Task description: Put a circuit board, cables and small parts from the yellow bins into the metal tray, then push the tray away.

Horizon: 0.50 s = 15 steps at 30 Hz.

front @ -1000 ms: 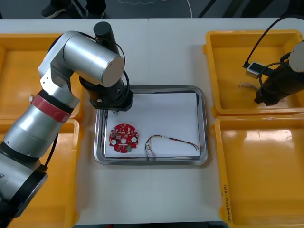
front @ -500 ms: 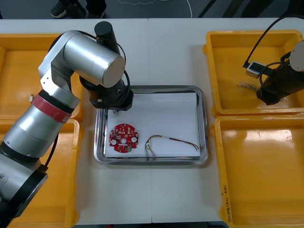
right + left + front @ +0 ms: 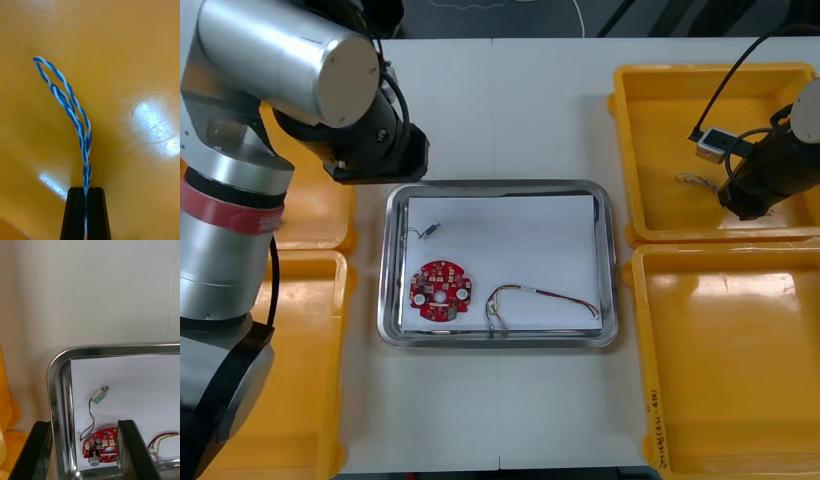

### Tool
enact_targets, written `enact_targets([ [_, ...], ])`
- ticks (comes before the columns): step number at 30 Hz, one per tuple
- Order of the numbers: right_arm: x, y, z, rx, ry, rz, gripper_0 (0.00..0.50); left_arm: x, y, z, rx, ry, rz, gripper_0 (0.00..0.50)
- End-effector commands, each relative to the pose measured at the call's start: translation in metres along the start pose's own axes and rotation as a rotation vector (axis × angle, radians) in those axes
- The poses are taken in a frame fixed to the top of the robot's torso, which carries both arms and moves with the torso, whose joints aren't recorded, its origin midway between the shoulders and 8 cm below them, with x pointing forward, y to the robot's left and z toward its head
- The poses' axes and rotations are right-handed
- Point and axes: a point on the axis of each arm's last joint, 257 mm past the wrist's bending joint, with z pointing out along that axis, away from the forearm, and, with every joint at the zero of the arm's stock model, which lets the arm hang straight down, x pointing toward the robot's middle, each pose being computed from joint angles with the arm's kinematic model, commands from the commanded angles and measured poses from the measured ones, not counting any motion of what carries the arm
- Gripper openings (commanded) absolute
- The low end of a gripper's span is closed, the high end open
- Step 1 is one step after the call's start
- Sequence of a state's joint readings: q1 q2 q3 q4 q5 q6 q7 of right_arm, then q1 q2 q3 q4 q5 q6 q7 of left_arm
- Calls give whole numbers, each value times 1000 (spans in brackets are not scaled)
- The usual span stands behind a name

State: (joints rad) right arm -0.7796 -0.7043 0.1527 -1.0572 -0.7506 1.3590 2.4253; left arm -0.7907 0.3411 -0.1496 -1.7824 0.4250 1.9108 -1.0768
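Note:
The metal tray, white inside, lies mid-table. In it are a round red circuit board, a red and yellow cable and a small metal part with thin black wires. My left gripper hangs raised over the table just beyond the tray's far left corner. In the left wrist view it stands open and holds nothing, above the tray rim, the small metal part and the board. My right gripper is down in the far right bin, shut on a twisted blue and white cable.
Yellow bins flank the tray: the far right bin, the near right bin, and at the left a near bin, partly under my left arm. The right arm's black lead runs over the far right bin.
My left arm has lifted and drawn back off the tray to its far left corner, leaving the small metal part on the white liner. My right gripper has shut on the blue and white cable.

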Motion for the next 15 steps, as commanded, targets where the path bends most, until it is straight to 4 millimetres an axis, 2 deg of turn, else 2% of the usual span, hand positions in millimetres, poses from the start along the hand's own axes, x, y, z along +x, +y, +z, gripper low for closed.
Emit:
enact_targets([
  [1,-29,-16,-35,1,-52,-44,0,-40,19,-44,3,-138,-79,500],
  [8,-49,-11,-69,-54,-86,-37,0,-57,49,-66,-26,-194,-112,500],
  [15,-64,4,-95,-125,-91,50,0,-64,95,-82,-53,-184,-147,500],
])
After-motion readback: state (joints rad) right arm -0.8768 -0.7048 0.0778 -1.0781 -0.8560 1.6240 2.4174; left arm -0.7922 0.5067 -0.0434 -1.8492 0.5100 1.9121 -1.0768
